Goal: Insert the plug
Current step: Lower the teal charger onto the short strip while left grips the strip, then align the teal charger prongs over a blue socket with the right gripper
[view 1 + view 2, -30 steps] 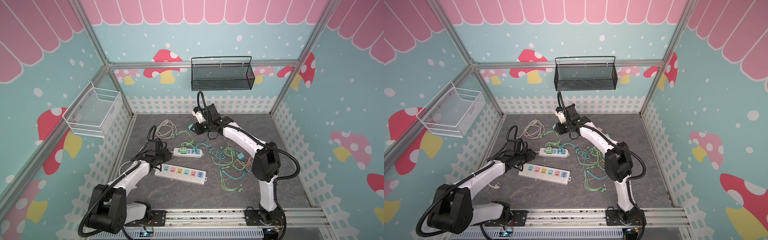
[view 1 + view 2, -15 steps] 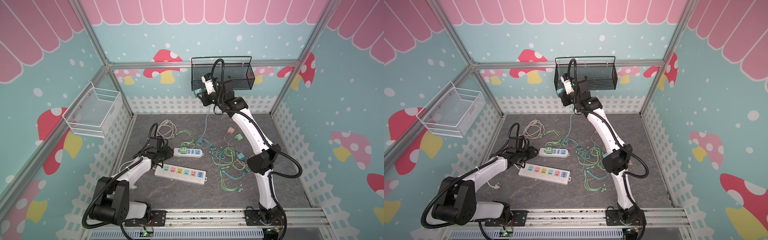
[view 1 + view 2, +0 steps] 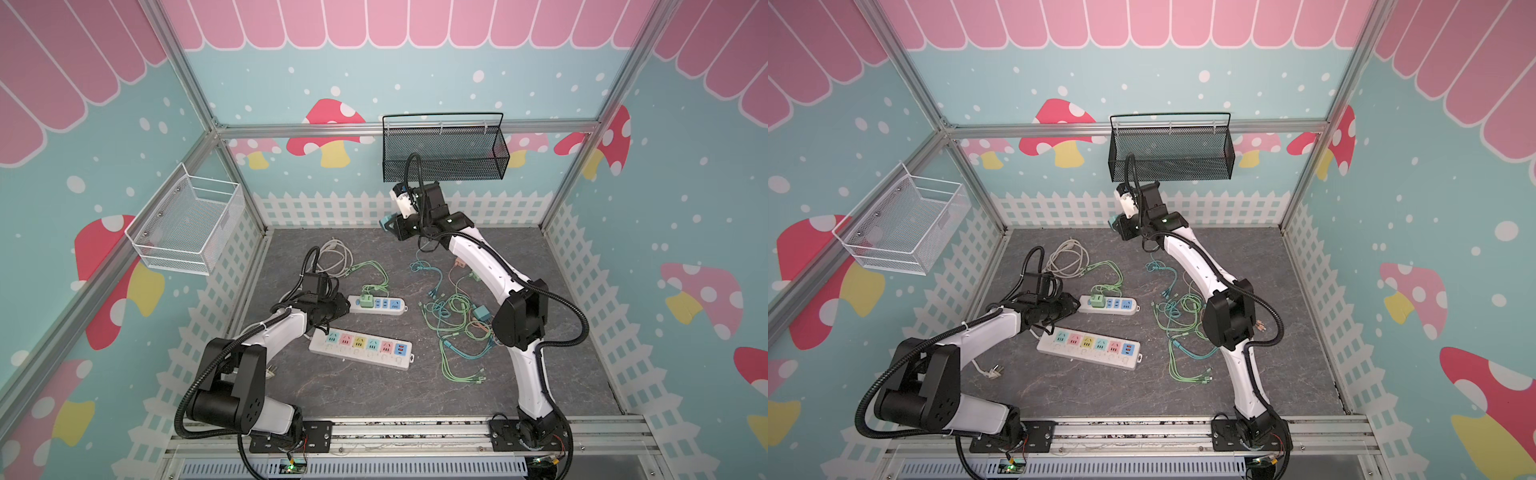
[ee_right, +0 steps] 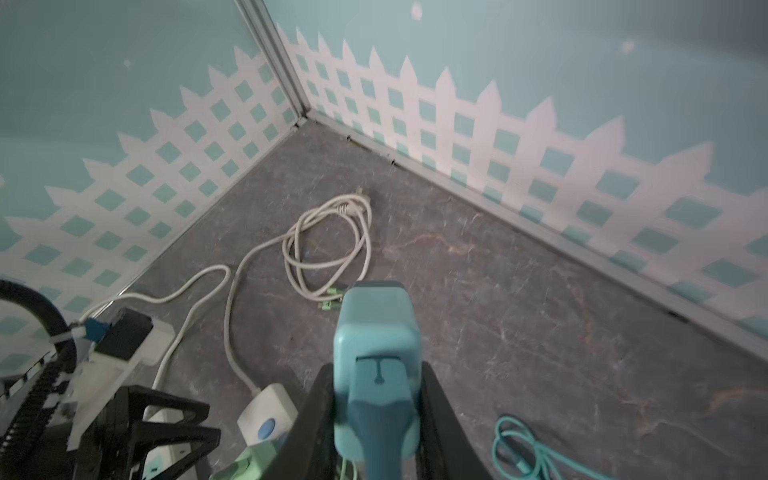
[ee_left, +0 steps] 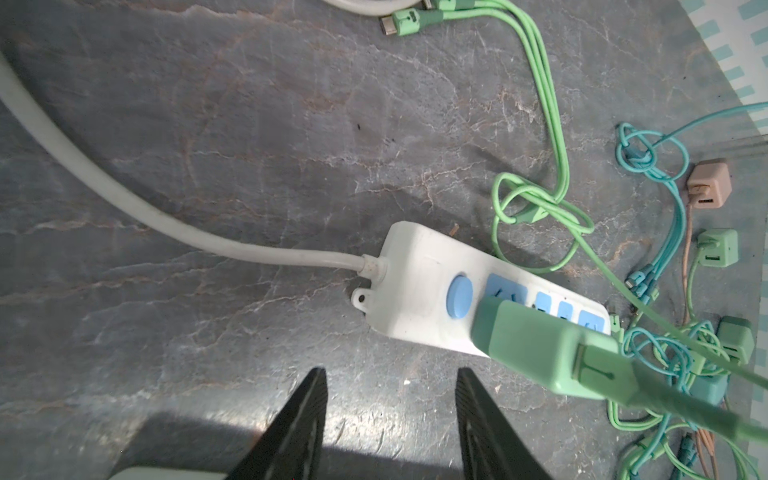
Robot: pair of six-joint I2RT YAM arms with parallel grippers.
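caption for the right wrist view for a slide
Right gripper shut on a teal plastic charger plug above the grey marbled tabletop

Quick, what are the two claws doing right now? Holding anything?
Left gripper: open, holding nothing.
Right gripper: closed on a teal plug.

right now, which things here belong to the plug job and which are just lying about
In the job:
- blue plug, held in the right tool
- small power strip, beside the open left tool
- long power strip, possibly

Lying about:
- loose cable tangle
- black mesh basket
- white wire basket
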